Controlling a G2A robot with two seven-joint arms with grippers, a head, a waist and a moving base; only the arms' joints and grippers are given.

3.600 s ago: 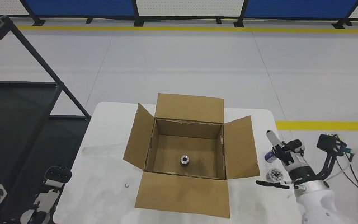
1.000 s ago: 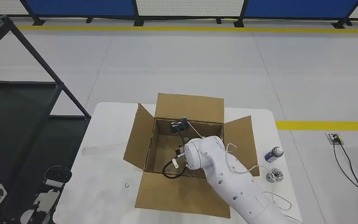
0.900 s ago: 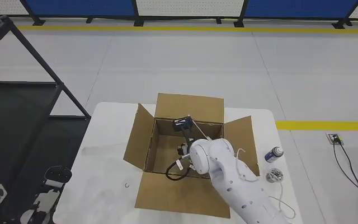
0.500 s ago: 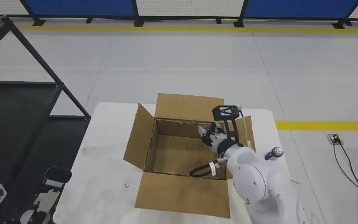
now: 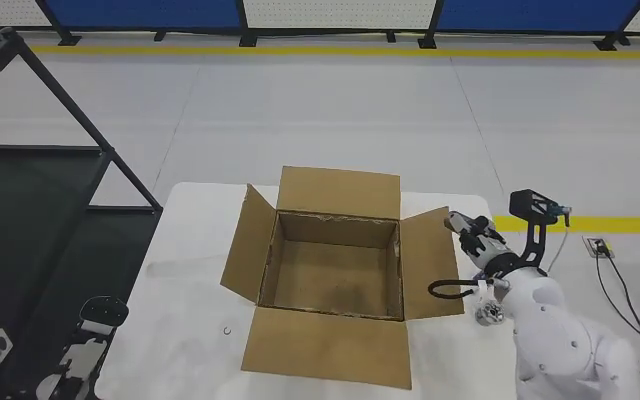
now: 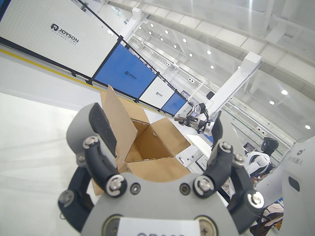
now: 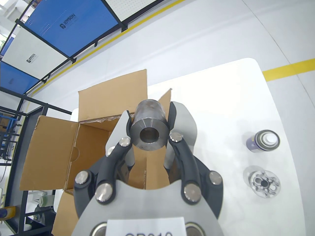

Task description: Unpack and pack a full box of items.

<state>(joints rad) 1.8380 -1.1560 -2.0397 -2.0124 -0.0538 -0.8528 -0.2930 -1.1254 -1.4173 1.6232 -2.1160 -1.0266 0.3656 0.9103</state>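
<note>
Right gripper (image 7: 150, 116): lifted from box (image 5: 338, 192) to beside its right flap, clamping steel cylinder (image 7: 149, 126).
Left gripper (image 6: 156, 116): fingers wide, empty.

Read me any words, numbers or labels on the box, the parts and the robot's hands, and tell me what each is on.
Cardboard box: no print on the faces that show.
Metal cylinder in the right hand: no marking.
Spray can: label too small to read.
Round metal part: none.
White sticker on the right hand: cut off by the picture's edge, unreadable.
White label on the left hand: likewise cut off.
</note>
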